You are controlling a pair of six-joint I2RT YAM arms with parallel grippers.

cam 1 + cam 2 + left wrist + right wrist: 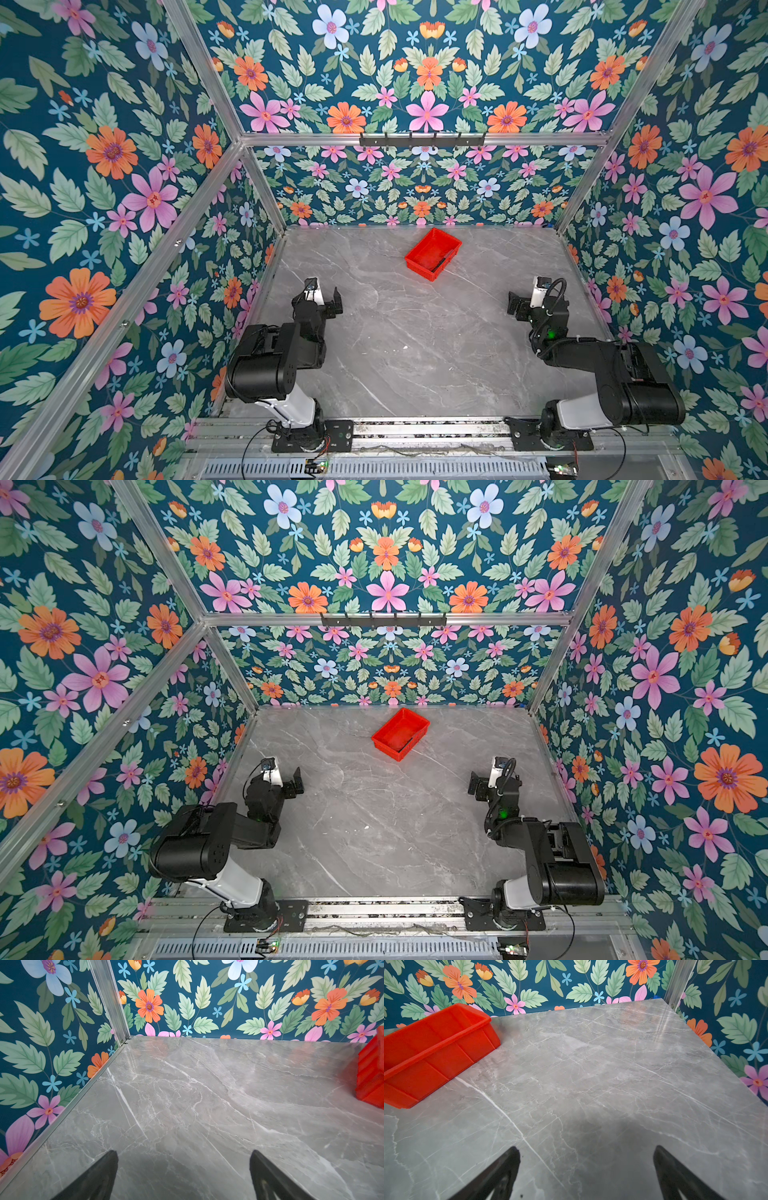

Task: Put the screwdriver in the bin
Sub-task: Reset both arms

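The screwdriver (441, 263) lies in the red bin (428, 248) at twelve o'clock (only its dark shaft shows). My left gripper (184, 1154) and right gripper (586, 1150) spread wide, holding nothing.

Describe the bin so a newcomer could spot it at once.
Start from the grey marble table enclosed by floral walls. Toward its back edge, about midway across, sits the bin, turned at an angle to the walls. It is the only bright red thing on the table: a shallow rectangular tray with a rimmed edge.
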